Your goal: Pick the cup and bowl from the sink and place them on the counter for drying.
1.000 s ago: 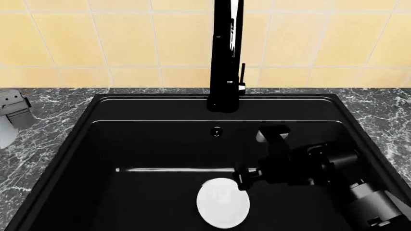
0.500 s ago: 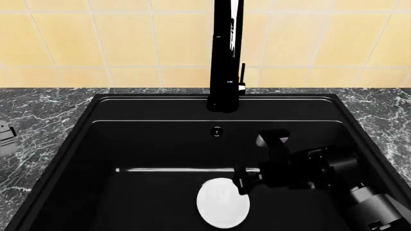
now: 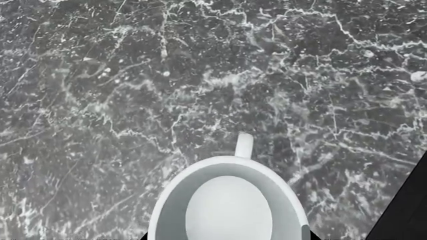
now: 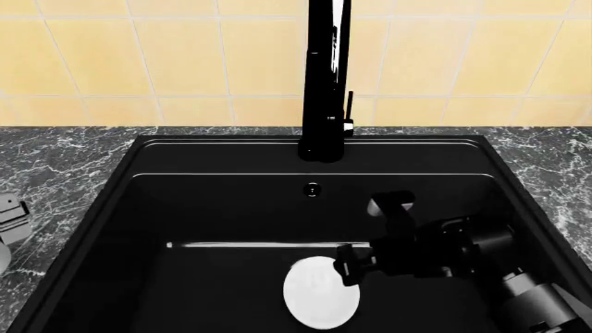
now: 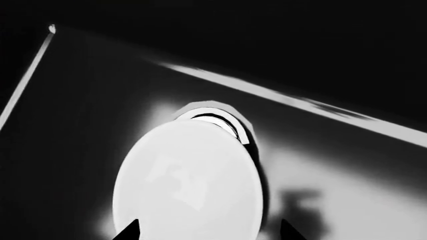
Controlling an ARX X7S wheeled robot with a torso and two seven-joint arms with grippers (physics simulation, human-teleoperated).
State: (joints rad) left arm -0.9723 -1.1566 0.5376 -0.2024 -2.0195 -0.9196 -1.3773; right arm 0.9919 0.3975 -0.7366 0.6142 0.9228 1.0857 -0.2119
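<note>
Inside the black sink (image 4: 222, 142) a white bowl (image 4: 321, 291) lies on the basin floor. My right gripper (image 4: 368, 234) hovers just above and right of it, open. In the right wrist view the bowl (image 5: 187, 185) sits between the dark fingertips (image 5: 130, 231), partly covering the round drain (image 5: 223, 117). At the far left my left gripper (image 4: 7, 211) is over the counter (image 4: 65, 166). The left wrist view shows a white cup (image 3: 230, 200) with a small handle, seen from above, its rim between the jaws of the left gripper (image 3: 225, 236), which is shut on it over the marble counter (image 3: 133, 75).
A tall black faucet (image 4: 324, 76) rises behind the sink's back rim, with a small overflow hole (image 4: 312, 189) below it. A yellow tiled wall (image 4: 138, 55) closes the back. Marble counter runs on both sides of the sink (image 4: 555, 159).
The left gripper has dropped down and left, now at the head view's edge. The right gripper has edged lower and slightly left, nearer the bowl. The bowl has not moved.
</note>
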